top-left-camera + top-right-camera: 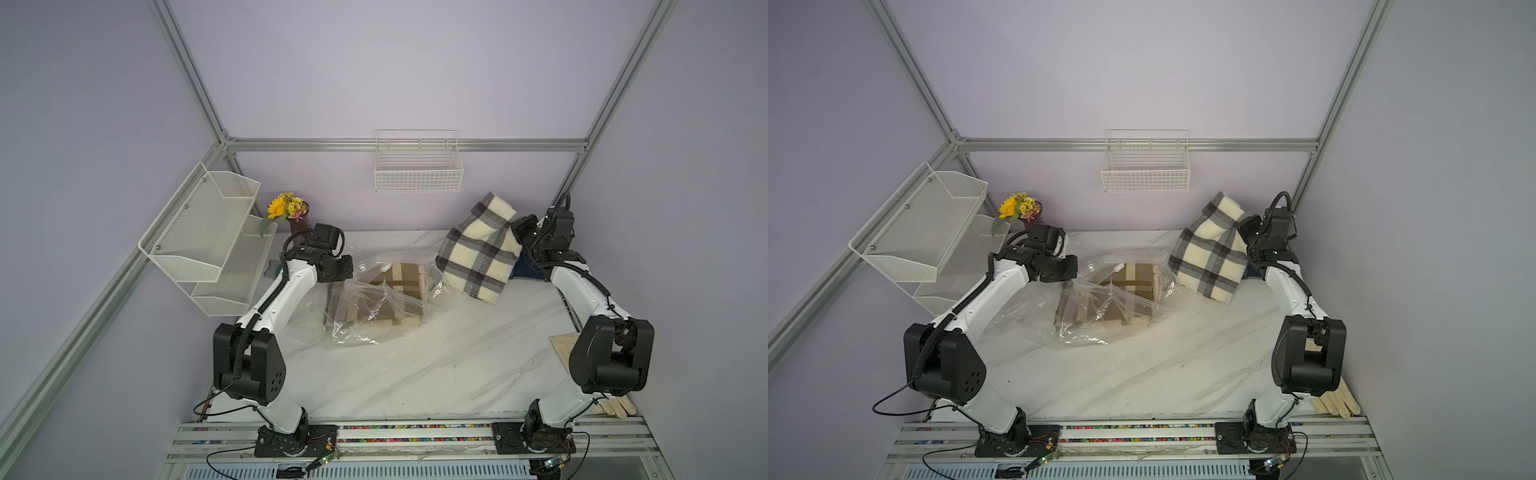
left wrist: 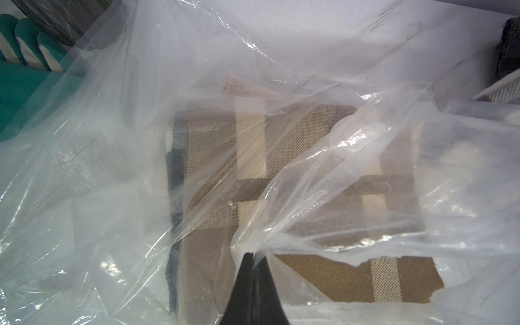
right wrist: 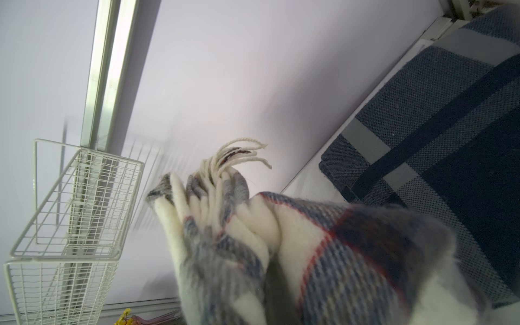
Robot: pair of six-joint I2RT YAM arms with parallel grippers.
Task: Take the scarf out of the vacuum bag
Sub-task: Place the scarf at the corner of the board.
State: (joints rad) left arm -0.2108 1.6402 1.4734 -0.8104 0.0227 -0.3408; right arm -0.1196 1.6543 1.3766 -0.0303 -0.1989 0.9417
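Observation:
The vacuum bag lies crumpled at the table's middle back. My left gripper is shut on a pinch of the bag's clear film. A folded brown and beige plaid cloth lies inside the bag. The cream and grey plaid scarf hangs outside the bag at the back right, with its lower corner near the table. My right gripper is shut on its upper edge. In the right wrist view the scarf hides the fingers.
A dark blue plaid cloth lies on the table under my right wrist. A white wire basket hangs on the back wall. A mesh shelf and a flower vase stand at the left. Cream gloves lie front right.

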